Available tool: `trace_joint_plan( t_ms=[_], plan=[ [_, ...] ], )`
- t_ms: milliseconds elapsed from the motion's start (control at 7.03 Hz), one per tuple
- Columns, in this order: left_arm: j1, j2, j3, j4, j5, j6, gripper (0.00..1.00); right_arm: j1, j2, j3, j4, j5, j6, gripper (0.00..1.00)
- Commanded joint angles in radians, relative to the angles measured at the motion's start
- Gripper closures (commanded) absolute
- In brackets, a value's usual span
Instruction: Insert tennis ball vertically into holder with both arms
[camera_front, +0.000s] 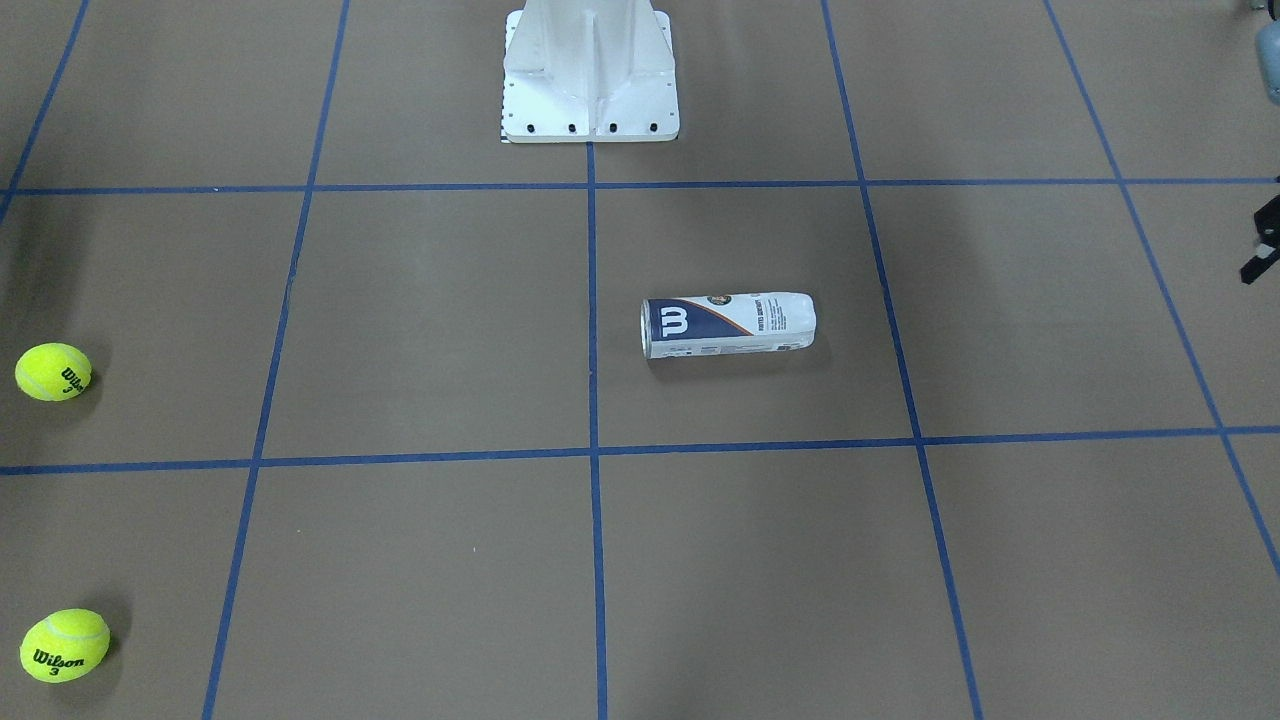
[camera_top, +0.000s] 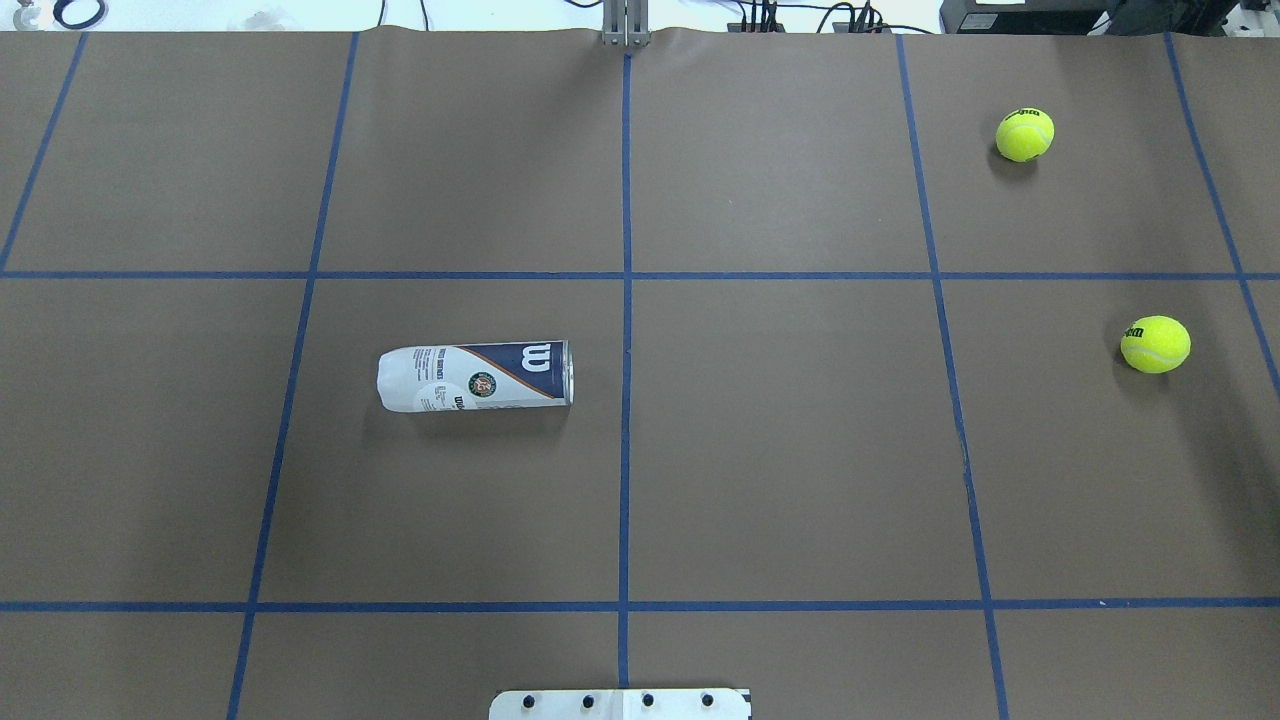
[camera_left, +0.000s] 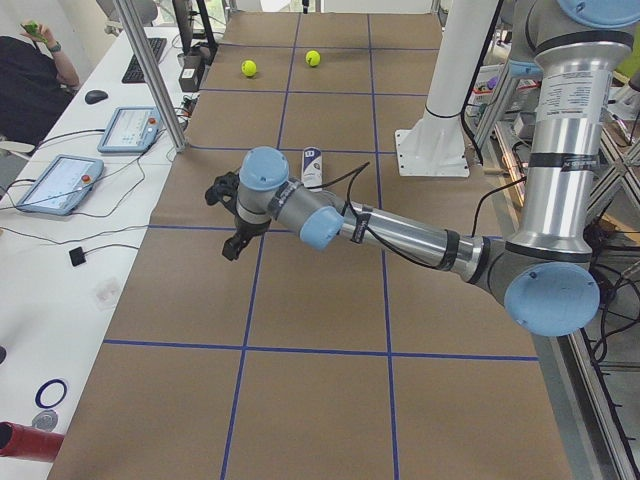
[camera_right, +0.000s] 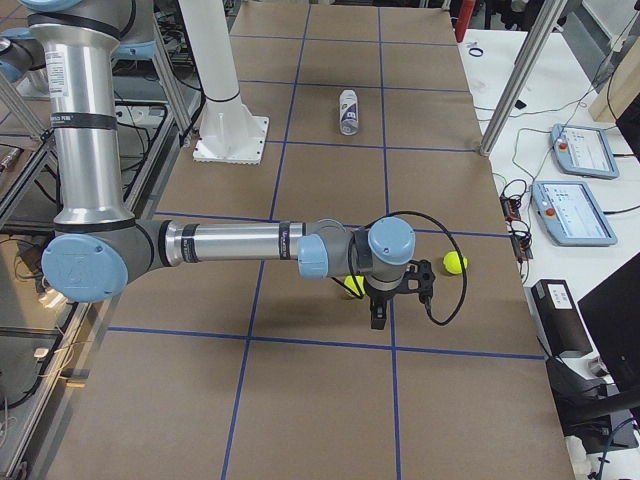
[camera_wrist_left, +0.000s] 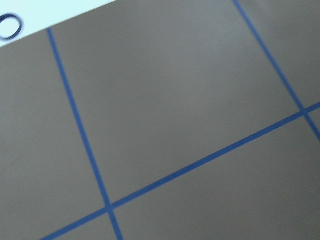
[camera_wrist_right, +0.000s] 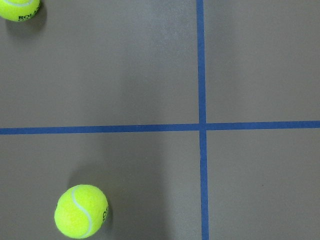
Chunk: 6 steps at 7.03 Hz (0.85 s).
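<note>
the holder (camera_top: 475, 375) lay on its side on the tabletop (camera_top: 780, 450), in the robot's left half. it sat just beside the centre blue tape line (camera_top: 626, 300), with its navy "w" end toward that line and its rounded white end pointing away. two tennis balls sat in the robot's right half, well apart from the holder and from each other: the nearer ball (camera_top: 1155, 344) and the farther ball (camera_top: 1025, 135). the left pincer (camera_left: 228, 218) hung above the tabletop beyond the holder's rounded end. nothing showed in its grip, and it stood fully open. the right pincer (camera_right: 395, 297) hung near the nearer ball, and it stood fully open too. the white pedestal base (camera_front: 590, 100) stood on the centre line.
</note>
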Motion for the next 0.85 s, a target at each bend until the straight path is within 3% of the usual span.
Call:
trace_joint_plan(
  t_ms=[0,427,712],
  plan=[
    [0.204,-0.169,-0.01,0.007,-0.001,-0.014,0.01,0.002,-0.008,0.003,0.001,0.047,-0.002,0.0],
    [0.469,-0.437,-0.011,0.251,0.047,0.006,0.0,0.002,-0.013,0.032,0.001,0.037,-0.005,0.0],
    [0.616,-0.52,0.004,0.255,0.237,0.122,0.0,0.002,-0.008,0.03,0.001,0.033,-0.005,0.0]
  ],
)
